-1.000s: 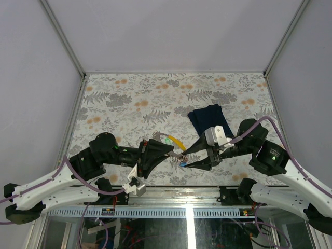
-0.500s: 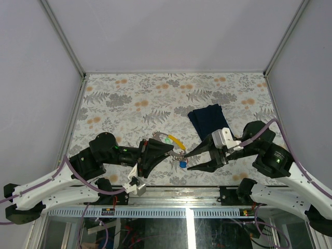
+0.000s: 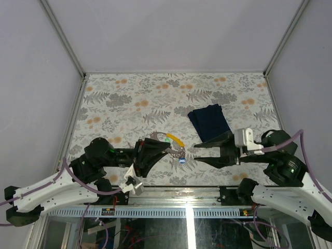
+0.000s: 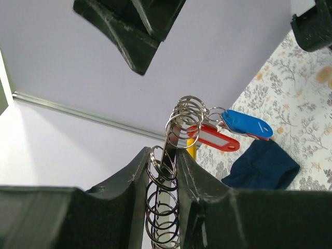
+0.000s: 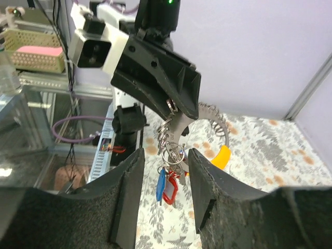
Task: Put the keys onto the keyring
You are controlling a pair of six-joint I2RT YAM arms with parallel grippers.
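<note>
Left hand [image 4: 163, 158]: clamped on keyring [image 4: 182, 118], red tag [image 4: 215, 140] and blue tag [image 4: 246, 124] hanging from it. Right hand [image 3: 198, 153]: spread apart, near keyring, not touching it.

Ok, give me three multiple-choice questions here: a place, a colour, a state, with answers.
1. Where does the navy cloth lie? A) in a basket B) on the table beyond the right gripper C) on a shelf
2. In the left wrist view, which tags hang together off the keyring? A) red and blue B) green and white C) black and pink
3. The right gripper is: A) shut on the cloth B) shut on the keyring C) open, empty
B: the cloth lies flat past that gripper. A: a blue tag beside a red tag. C: its fingers stand apart; the left gripper clamps the keyring.
</note>
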